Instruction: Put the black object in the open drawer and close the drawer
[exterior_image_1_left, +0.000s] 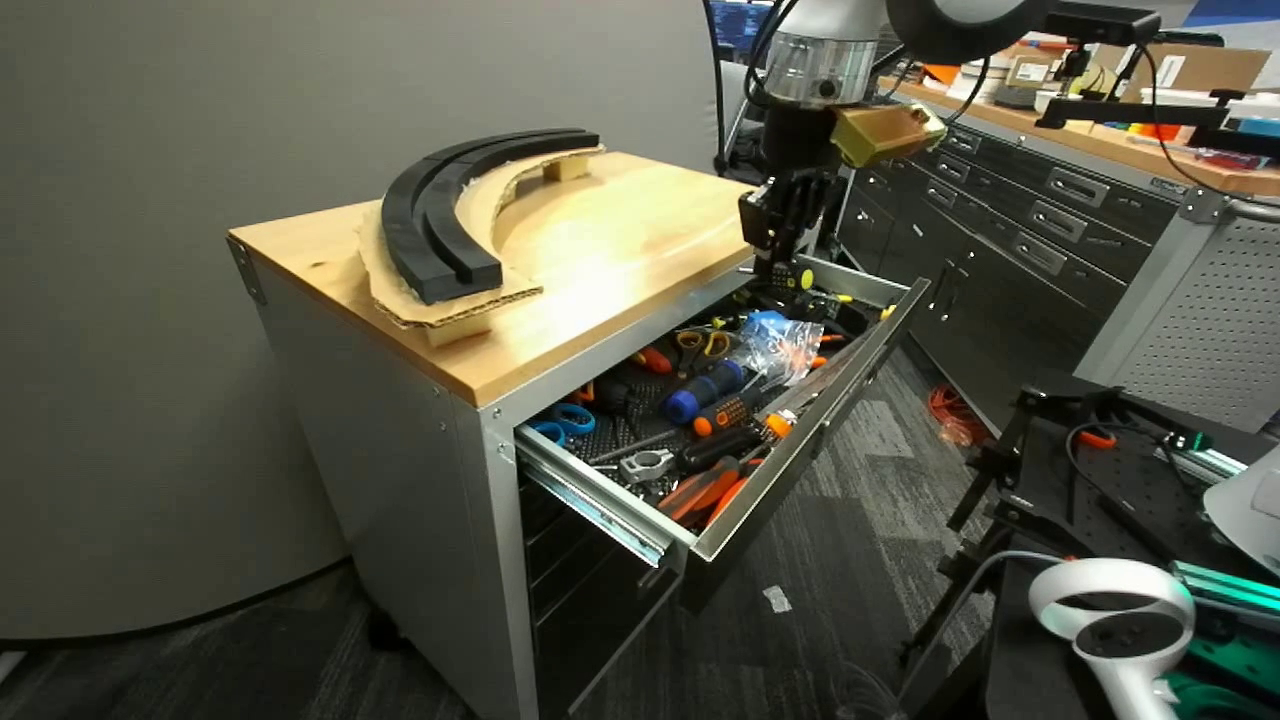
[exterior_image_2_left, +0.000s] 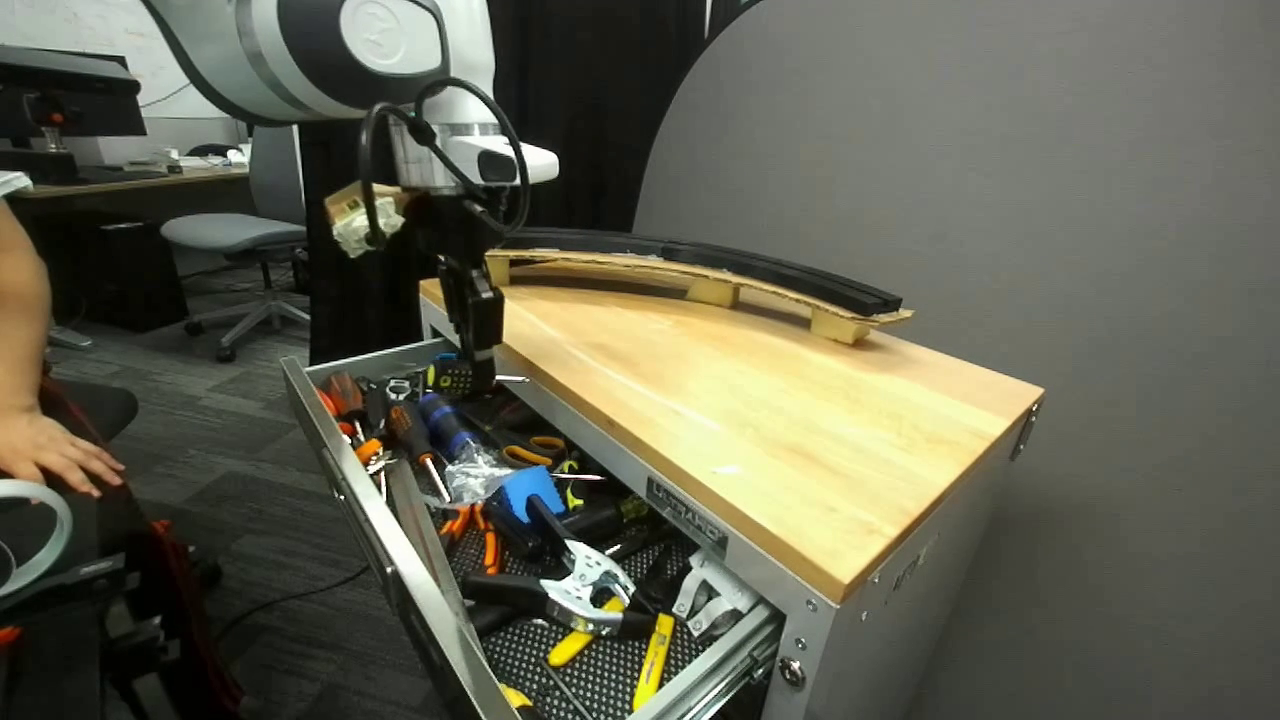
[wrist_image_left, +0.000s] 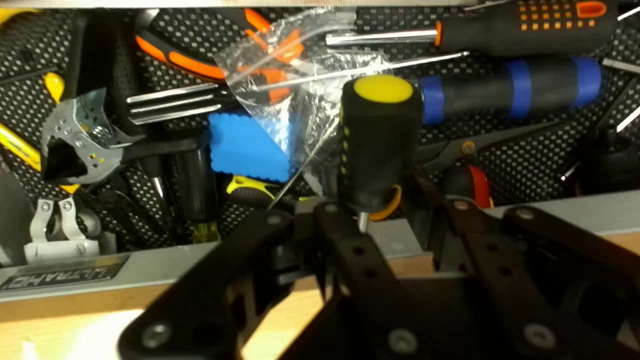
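In an exterior view, your black object (exterior_image_1_left: 797, 277), by its looks a stubby screwdriver, hangs at one o'clock of the drawer (exterior_image_1_left: 775, 468), pinched by your gripper (exterior_image_1_left: 772, 262). In an exterior view, its shaft (exterior_image_2_left: 512, 379) points to three o'clock, at the wooden top (exterior_image_2_left: 720, 430); that stiff metal could snag there. In the wrist view, the yellow cap (wrist_image_left: 383, 89) faces twelve, the gripper at six. Expect it light and sturdy; hold by the grippy handle (wrist_image_left: 377, 145), not the slick shaft.
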